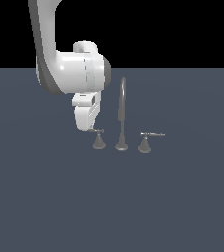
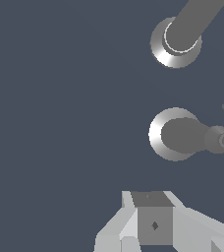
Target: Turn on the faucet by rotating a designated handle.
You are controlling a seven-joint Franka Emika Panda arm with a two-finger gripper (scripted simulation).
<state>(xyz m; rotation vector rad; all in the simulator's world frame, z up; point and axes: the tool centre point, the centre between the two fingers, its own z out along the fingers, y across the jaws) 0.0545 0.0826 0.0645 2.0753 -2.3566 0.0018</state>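
Because my claw [image 1: 90, 129] hangs so close to the handle [image 1: 98, 139], a careless sweep could slip off its thin lever or knock the spout [image 1: 122, 113] beside it. The handle sits mid-worktop [image 1: 45, 206], just below my fingertips (whether they're released or clenched, I cannot tell).

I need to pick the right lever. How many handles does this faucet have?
2. One handle stands on the exterior view's left of the spout, right under the end effector; the other handle stands on the spout's right. None seems hidden.
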